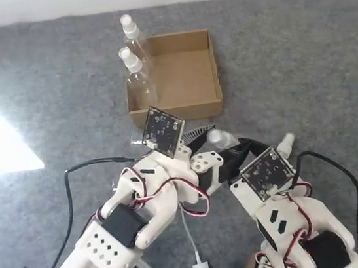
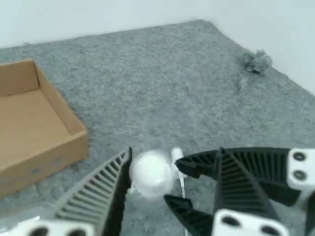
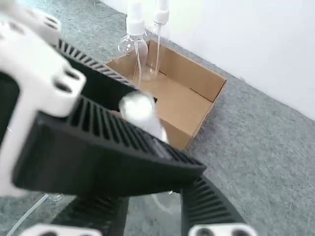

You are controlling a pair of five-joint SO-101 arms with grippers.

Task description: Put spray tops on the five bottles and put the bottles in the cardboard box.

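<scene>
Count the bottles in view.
3: two bottles stand in the cardboard box; a third bottle is gripped by the right pincer before the box. More may hide beneath the arms.

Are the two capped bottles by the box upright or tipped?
Upright: both bottles stand, spray tops uppermost, at the cardboard box's left wall.

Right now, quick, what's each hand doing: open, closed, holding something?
Left hand: opening around the clear bottle, by the look of it.
Right hand: closed on the same bottle.
</scene>
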